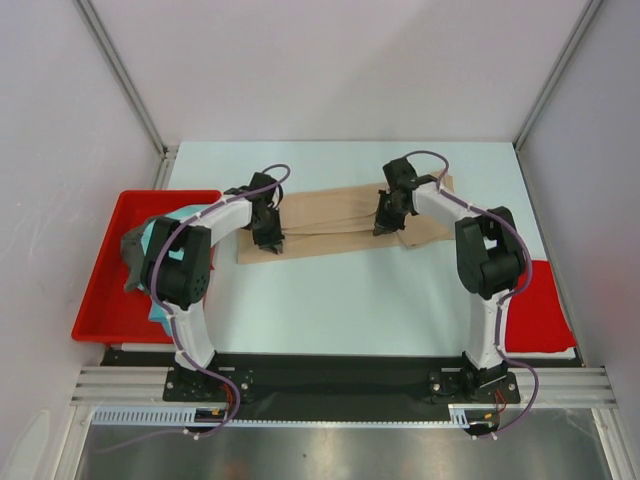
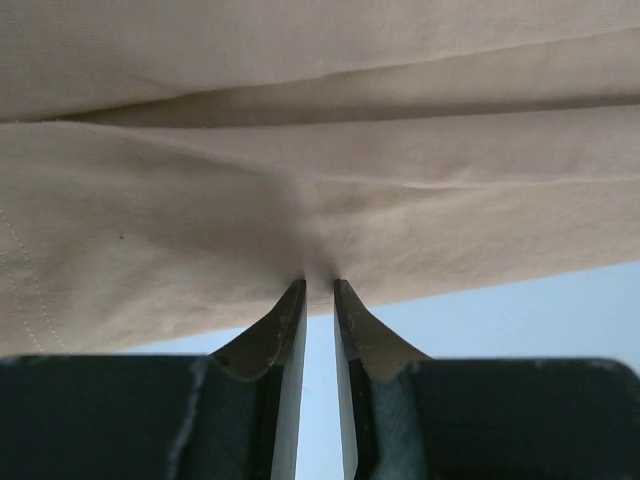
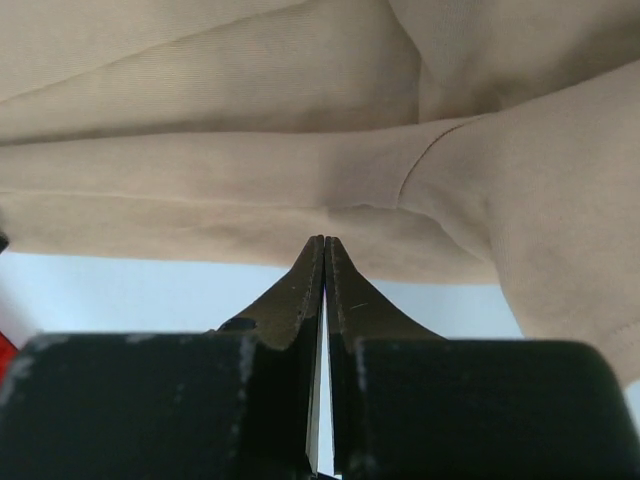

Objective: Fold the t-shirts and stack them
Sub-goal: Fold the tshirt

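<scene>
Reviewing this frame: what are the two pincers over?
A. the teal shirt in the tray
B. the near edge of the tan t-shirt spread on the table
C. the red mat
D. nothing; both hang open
B: the wrist views show the left pincer and the right pincer each over the near hem of the tan t-shirt, while the teal shirt lies in the red tray.

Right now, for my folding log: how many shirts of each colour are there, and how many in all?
tan shirt: 1
teal shirt: 1
grey shirt: 1
Total: 3
</scene>
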`<state>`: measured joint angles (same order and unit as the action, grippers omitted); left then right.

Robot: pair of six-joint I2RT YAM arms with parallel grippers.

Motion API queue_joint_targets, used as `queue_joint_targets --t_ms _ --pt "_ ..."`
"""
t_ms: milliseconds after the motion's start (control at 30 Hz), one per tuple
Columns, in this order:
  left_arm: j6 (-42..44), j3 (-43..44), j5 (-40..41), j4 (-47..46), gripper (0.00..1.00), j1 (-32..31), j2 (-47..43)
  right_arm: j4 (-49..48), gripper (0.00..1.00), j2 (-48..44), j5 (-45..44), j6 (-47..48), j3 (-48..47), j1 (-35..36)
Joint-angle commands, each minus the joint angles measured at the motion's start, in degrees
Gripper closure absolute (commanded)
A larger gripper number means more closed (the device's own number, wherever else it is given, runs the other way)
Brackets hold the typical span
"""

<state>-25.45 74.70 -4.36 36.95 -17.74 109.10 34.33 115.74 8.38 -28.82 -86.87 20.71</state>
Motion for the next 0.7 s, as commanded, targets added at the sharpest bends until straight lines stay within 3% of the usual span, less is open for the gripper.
queue_joint_targets --t_ms 0,167,333,667 --pt "0.14 2.56 2.07 -0.65 0.79 -0.02 0.76 -0.93 0.97 1.15 -0.91 -0.54 -2.95 0.47" --pt "0.84 4.66 4.18 0.40 0.79 0.07 1.90 0.22 0.97 1.50 -2.84 0.78 -2.87 0.30" --pt "0.49 6.25 7.61 1.20 0.85 0.25 3.75 -1.98 0.97 2.91 -3.98 1.66 -3.04 0.03" --pt "0.75 5.46 11.56 2.16 0.87 0.42 5.51 -4.35 0.96 8.44 -5.92 4.82 -9.98 -1.28"
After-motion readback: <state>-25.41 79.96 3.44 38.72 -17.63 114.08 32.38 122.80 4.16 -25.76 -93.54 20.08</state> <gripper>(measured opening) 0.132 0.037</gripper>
